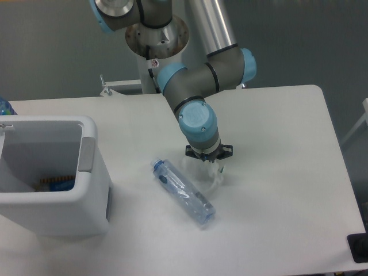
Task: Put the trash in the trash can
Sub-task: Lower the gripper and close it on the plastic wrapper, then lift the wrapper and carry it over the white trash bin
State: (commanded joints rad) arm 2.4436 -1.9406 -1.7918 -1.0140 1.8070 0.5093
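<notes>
wrapper (208, 176) clear, crumpled, under claw (208, 168); bottle (184, 192) crushed.

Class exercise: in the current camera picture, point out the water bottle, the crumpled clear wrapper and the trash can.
water bottle (185, 194): fixed camera view, on the crushed middle of its body.
crumpled clear wrapper (206, 179): fixed camera view, on its clear plastic just below the claw.
trash can (91, 172): fixed camera view, on its right-hand outer wall.
</notes>
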